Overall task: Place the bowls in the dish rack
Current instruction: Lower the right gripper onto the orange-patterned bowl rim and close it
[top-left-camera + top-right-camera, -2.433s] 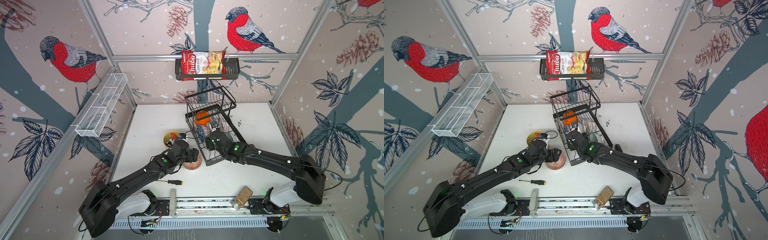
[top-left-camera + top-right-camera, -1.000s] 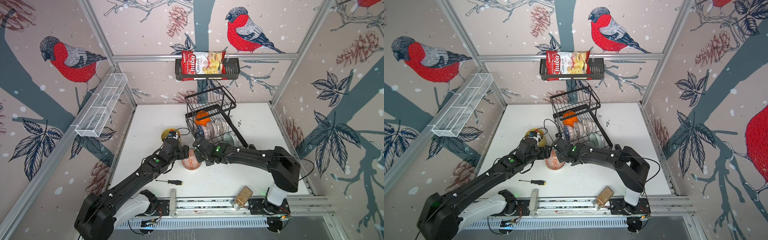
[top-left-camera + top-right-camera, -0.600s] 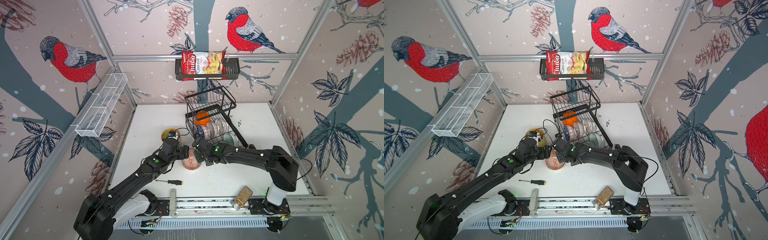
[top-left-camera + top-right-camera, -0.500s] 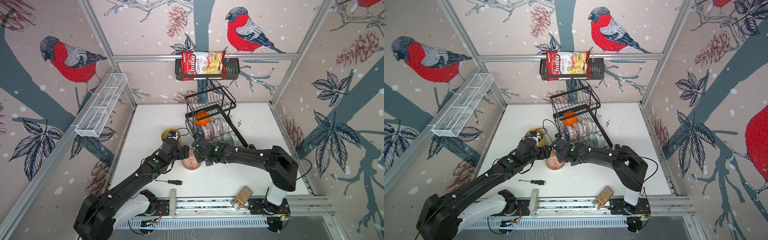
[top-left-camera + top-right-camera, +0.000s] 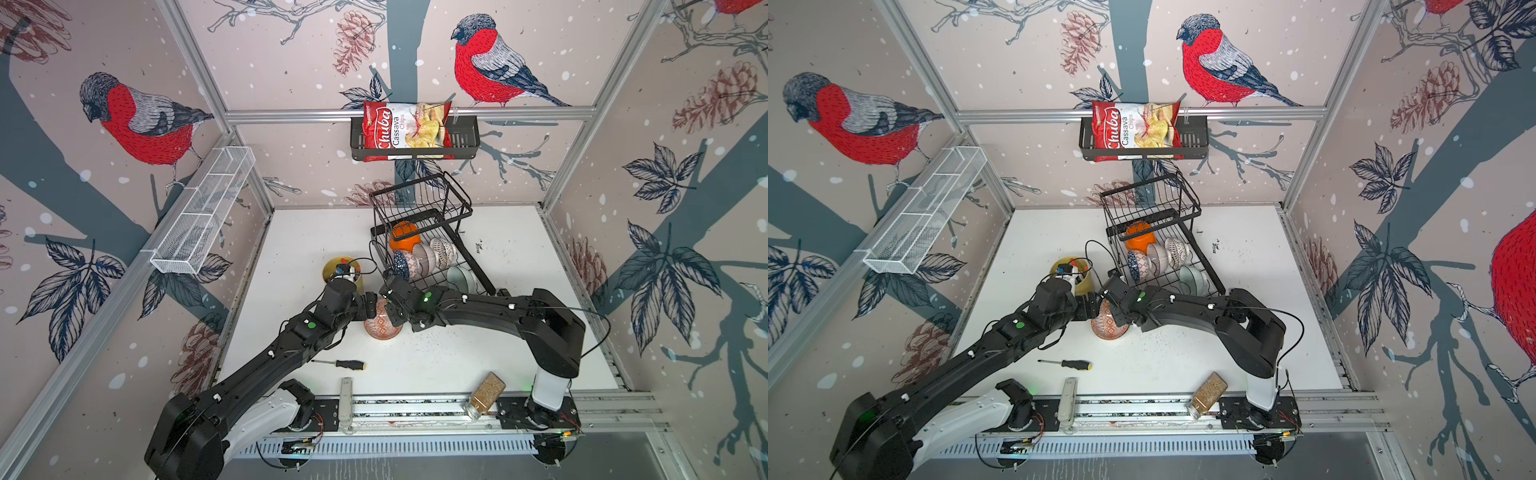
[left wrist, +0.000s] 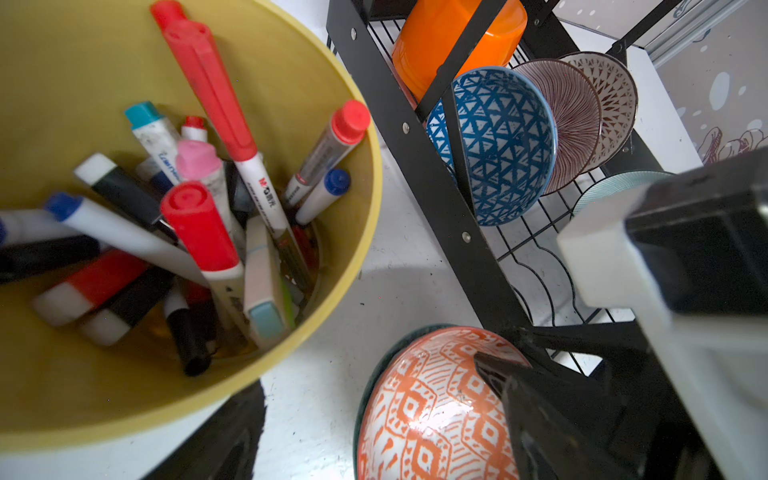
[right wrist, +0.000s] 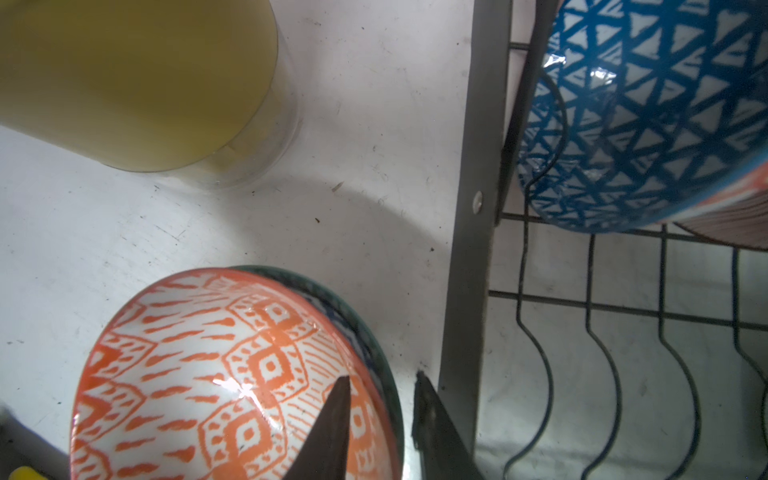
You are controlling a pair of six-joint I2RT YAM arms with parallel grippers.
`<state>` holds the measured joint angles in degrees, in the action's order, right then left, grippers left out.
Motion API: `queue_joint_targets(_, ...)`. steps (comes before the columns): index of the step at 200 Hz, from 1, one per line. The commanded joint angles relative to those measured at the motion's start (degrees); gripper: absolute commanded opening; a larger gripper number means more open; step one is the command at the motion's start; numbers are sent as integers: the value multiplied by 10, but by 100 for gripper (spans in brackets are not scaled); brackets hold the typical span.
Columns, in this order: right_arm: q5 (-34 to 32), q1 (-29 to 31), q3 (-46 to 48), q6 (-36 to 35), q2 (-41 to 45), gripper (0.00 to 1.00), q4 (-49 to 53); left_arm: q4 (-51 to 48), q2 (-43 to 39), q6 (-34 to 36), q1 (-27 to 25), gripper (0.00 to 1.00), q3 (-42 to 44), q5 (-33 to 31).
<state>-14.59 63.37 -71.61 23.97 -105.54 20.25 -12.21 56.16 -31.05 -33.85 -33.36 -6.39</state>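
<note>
top views / rack: the dish rack (image 5: 478,268) stands on the table (image 5: 311,232) toward the back wall. Its lower tray holds the orange plastic bowl (image 5: 403,237) at the back. In front of it the blue-patterned bowl (image 5: 402,264), striped bowl (image 5: 424,255) and lattice bowl (image 5: 444,248) stand on edge in a row. The pale teal bowl (image 5: 459,277) sits alone nearer the front.
top views / loose bowl: the orange-patterned bowl (image 5: 1109,328) is on the table just outside the rack's front-left corner and looks tilted.
top views / grippers: the left gripper (image 5: 371,305) is at the bowl's left and the right gripper (image 5: 390,313) at its rack side. Can't read the finger gaps from up here.
top views / only here: a screwdriver (image 5: 345,364) and a jar (image 5: 484,395) lie near the front rail, well apart from the bowls.
left wrist / fingers: the left gripper (image 6: 370,374) has its fingers (image 6: 540,415) spread wide. One overlaps the orange-patterned bowl (image 6: 432,407), the other is off over bare table, and nothing is clamped.
left wrist / only here: the inside of the yellow cup of markers (image 6: 365,208), which stands just beside the rack (image 6: 434,183).
right wrist / fingers: the right gripper (image 7: 382,376) has its fingers (image 7: 328,436) close together and straddling the bowl rim, one inside and one outside. Can't tell if they pinch it.
right wrist / only here: the orange-patterned bowl (image 7: 208,365) is nested in a dark green bowl (image 7: 365,316).
</note>
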Motion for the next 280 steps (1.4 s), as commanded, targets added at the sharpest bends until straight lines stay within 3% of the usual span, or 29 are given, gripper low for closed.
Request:
queue_joint_targets(1, -13, 1, -9, 2, -9, 25, 11, 9, -4, 9, 2, 89, 1, -4)
queue_joint_targets(52, -22, 3, -18, 3, -19, 14, 15, 10, -11, 6, 2, 89, 8, -3)
queue_joint_targets(123, -28, 7, -23, 2, -5, 8, 17, 11, -18, 6, 1, 89, 12, -3)
queue_joint_targets(225, -27, 6, -26, 3, -12, 7, 11, 11, -22, 5, 2, 89, 15, -2)
queue_joint_targets(280, -29, 5, -34, 1, -29, 12, 11, 11, -21, 5, 1, 89, 14, -1)
